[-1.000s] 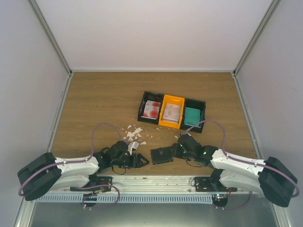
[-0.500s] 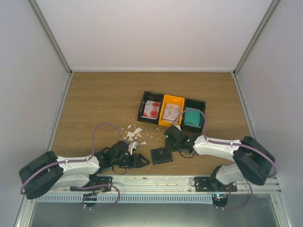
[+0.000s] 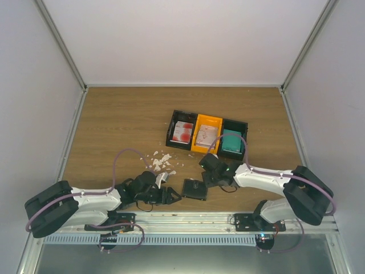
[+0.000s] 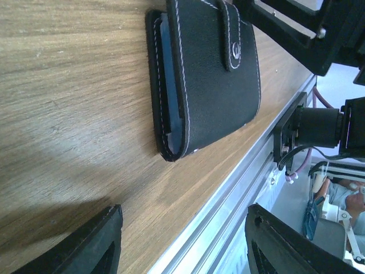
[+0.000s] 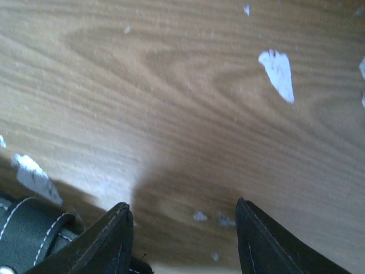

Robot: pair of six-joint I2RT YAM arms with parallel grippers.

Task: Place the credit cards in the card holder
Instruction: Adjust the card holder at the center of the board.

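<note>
Card holder flat between left pincer and right pincer, both wide and empty; white scraps nearby.

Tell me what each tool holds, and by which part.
Nothing is held. The left tool and the right tool are open and empty; the card holder lies on the table.

Left end effector and right end effector, both low, jaws apart.

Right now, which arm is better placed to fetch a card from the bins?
Right. The right gripper, open and empty, sits just before the orange bin; the left gripper, also open, lies low facing the card holder, farther away.
</note>
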